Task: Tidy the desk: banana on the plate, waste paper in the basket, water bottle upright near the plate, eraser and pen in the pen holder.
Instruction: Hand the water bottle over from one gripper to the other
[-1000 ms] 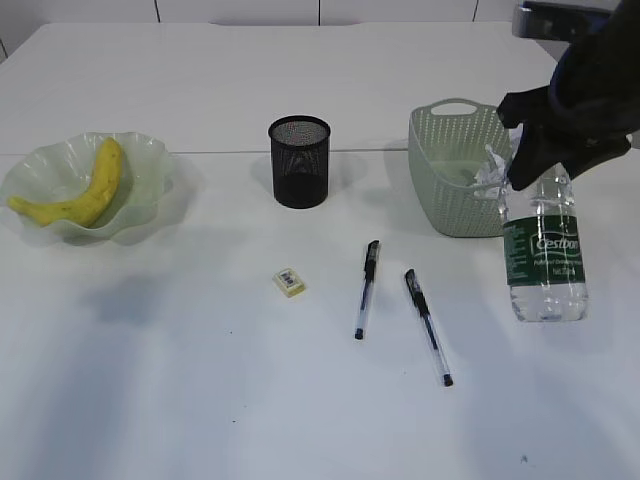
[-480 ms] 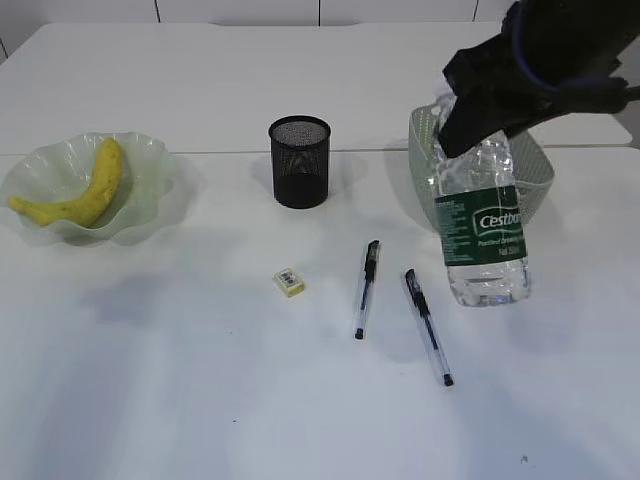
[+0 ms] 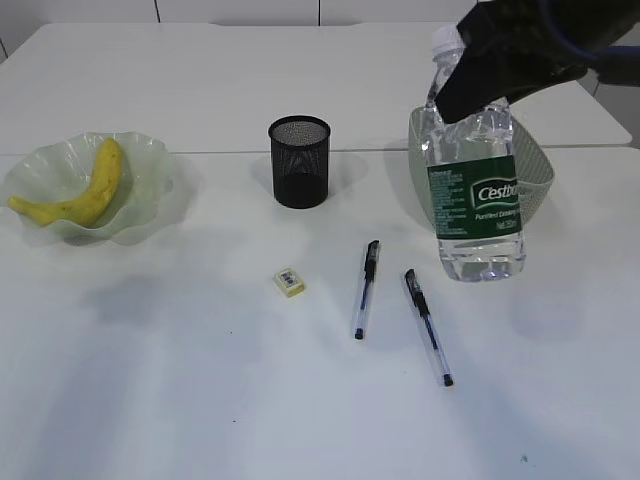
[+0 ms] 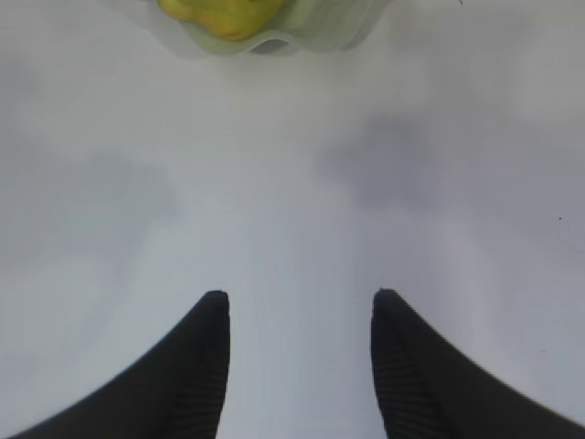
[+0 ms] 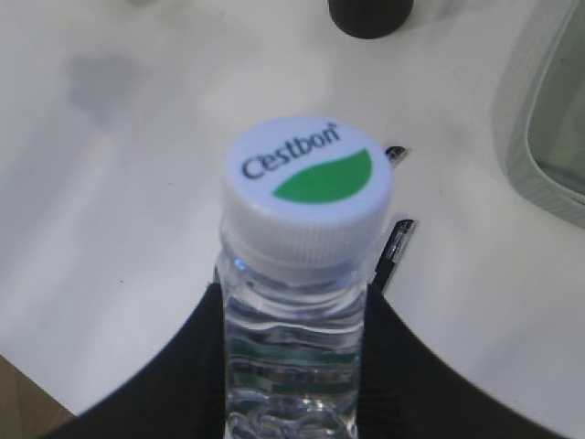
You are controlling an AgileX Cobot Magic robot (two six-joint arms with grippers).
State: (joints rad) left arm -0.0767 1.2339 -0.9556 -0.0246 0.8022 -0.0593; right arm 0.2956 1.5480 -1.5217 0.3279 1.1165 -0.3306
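My right gripper (image 3: 470, 85) is shut on the neck of the water bottle (image 3: 478, 200), just under its white cap (image 5: 306, 183). The bottle hangs upright above the table in front of the green basket (image 3: 420, 170). The waste paper is hidden behind it. The banana (image 3: 85, 190) lies on the pale green plate (image 3: 150, 165) at far left. An eraser (image 3: 289, 281) and two pens (image 3: 366, 288) (image 3: 428, 325) lie in front of the black mesh pen holder (image 3: 299, 162). In the left wrist view, my left gripper (image 4: 300, 297) stands open over bare table near the plate (image 4: 320, 32).
The white table (image 3: 200, 380) has a seam running across behind the pen holder. The basket rim (image 5: 539, 137) shows at the right of the right wrist view, and the pen holder (image 5: 370, 16) at its top. The left arm is outside the exterior view.
The right gripper has carried the bottle up and to the left, from the basket's right side to in front of it. The left gripper has not changed.
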